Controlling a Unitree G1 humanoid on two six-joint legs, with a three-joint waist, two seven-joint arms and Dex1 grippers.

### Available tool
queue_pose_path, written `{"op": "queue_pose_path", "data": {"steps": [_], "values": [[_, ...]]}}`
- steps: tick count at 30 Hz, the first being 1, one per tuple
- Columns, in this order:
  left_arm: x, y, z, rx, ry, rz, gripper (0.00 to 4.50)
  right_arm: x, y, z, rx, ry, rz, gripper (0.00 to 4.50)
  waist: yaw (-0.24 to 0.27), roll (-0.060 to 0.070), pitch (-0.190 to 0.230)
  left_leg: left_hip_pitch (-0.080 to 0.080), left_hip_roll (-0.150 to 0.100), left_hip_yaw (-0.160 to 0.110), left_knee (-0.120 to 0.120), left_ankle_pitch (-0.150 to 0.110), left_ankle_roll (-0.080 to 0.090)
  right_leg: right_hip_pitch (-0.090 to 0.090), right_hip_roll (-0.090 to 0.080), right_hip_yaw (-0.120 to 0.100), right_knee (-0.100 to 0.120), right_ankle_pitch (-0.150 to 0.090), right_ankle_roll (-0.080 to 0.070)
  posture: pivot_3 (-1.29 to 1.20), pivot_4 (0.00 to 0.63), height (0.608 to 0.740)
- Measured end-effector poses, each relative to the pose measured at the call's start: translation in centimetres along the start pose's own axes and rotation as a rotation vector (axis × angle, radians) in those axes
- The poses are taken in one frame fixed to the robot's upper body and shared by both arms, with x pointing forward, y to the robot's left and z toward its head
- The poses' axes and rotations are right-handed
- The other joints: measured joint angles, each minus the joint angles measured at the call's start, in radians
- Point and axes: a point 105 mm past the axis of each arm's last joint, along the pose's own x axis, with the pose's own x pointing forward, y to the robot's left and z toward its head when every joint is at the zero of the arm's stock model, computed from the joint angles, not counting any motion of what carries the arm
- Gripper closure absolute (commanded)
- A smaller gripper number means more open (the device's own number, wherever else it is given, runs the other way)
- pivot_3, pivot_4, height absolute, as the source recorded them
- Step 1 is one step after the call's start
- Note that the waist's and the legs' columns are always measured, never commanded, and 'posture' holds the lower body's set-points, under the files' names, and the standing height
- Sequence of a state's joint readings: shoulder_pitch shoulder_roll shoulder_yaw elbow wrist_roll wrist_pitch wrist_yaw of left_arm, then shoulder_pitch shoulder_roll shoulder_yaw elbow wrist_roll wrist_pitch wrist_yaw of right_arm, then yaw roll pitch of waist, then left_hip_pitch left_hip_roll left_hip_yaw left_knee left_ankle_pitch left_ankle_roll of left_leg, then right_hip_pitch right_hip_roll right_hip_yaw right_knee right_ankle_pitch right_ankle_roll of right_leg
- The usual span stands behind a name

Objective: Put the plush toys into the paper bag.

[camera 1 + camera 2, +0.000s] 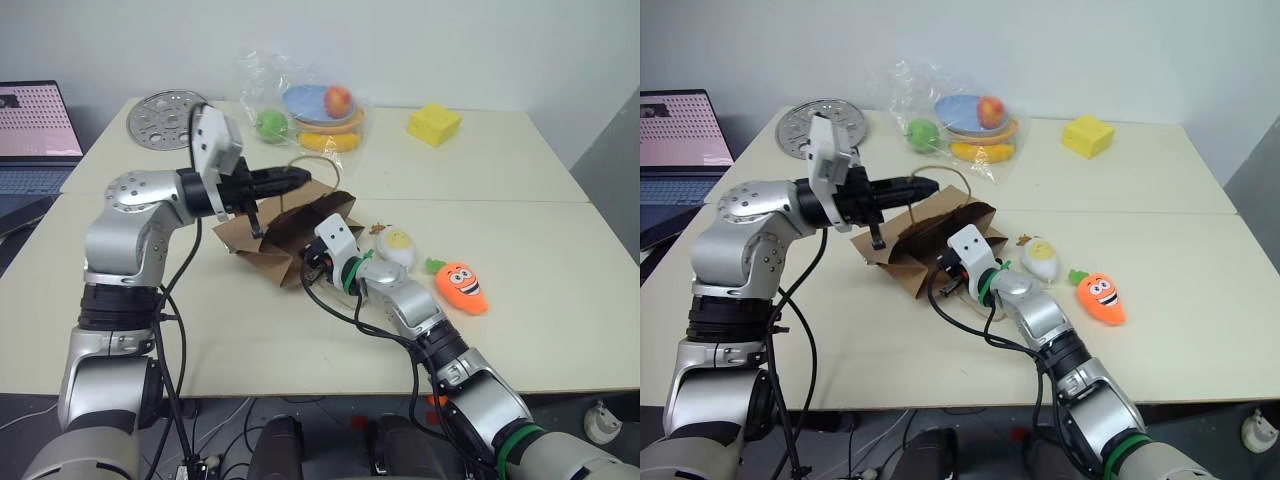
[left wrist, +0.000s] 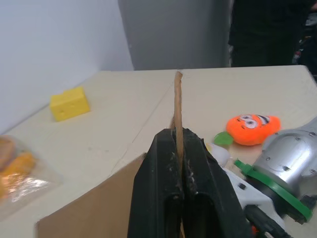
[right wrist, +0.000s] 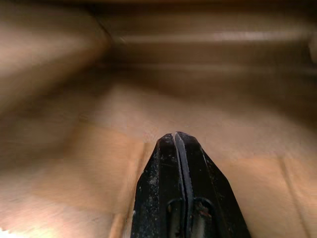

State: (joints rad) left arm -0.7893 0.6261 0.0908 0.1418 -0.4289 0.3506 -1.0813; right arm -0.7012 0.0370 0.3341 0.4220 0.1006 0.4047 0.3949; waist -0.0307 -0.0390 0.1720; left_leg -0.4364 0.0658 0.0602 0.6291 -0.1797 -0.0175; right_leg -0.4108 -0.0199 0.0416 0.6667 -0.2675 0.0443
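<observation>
The brown paper bag [image 1: 285, 238] lies on its side on the table, mouth toward me. My left gripper [image 2: 178, 135] is shut on the bag's paper handle and holds it up, seen from the head at left gripper [image 1: 300, 178]. My right gripper [image 3: 176, 136] is shut on nothing and reaches inside the bag, brown paper all round it. The white egg plush [image 1: 397, 246] and the orange carrot plush [image 1: 462, 287] lie on the table to the right of the bag, outside it.
At the back stand a clear plastic bag of toy fruit and plates [image 1: 312, 108], a yellow block [image 1: 434, 124] and a perforated metal disc [image 1: 166, 119]. A laptop [image 1: 35, 130] sits at the far left. A person in dark clothes [image 2: 267, 29] stands beyond the table.
</observation>
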Motion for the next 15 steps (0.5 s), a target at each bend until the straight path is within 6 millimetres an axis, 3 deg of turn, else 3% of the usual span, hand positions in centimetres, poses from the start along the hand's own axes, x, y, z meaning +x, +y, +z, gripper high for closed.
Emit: {"op": "queue_pose_path", "data": {"steps": [2, 8, 10, 12, 15], "values": [[-0.3, 1.7, 0.7, 0.037, -0.030, 0.105, 4.50, 0.2, 0.5, -0.4, 0.023, 0.012, 0.001, 4.48, 0.000, 0.000, 0.000, 0.000, 0.000, 0.000, 0.000, 0.000, 0.000, 0.000, 0.000, 0.000, 0.000, 0.000, 0.000, 0.00, 0.150, 0.740], [-0.2, 3.6, 2.4, 0.053, -0.124, 0.241, 4.50, 0.5, 0.4, -1.0, 0.020, 0.040, -0.035, 4.48, 0.001, 0.000, 0.000, 0.000, 0.000, 0.000, 0.000, 0.000, 0.000, 0.000, 0.000, 0.000, 0.000, 0.000, 0.000, 0.00, 0.150, 0.740], [-0.4, 4.5, 3.8, 0.058, -0.176, 0.289, 4.50, 0.6, 0.3, -1.1, 0.011, 0.044, -0.049, 4.48, 0.000, 0.000, 0.000, 0.000, 0.000, 0.000, 0.000, 0.000, 0.000, 0.000, 0.000, 0.000, 0.001, 0.000, 0.000, 0.00, 0.150, 0.740], [-0.6, 4.8, 4.8, 0.069, -0.209, 0.309, 4.50, 0.6, 0.2, -1.1, 0.005, 0.048, -0.058, 4.48, -0.001, 0.000, 0.000, 0.001, 0.000, 0.000, 0.000, 0.000, 0.000, 0.000, 0.000, 0.000, 0.002, 0.000, 0.000, 0.00, 0.150, 0.740], [-0.6, 4.9, 4.7, 0.057, -0.218, 0.325, 4.50, 0.5, 0.1, -1.2, -0.002, 0.056, -0.069, 4.48, 0.000, 0.000, 0.000, 0.001, 0.000, 0.000, 0.000, 0.000, 0.000, 0.000, 0.000, 0.000, 0.006, 0.000, 0.000, 0.00, 0.150, 0.740]]}}
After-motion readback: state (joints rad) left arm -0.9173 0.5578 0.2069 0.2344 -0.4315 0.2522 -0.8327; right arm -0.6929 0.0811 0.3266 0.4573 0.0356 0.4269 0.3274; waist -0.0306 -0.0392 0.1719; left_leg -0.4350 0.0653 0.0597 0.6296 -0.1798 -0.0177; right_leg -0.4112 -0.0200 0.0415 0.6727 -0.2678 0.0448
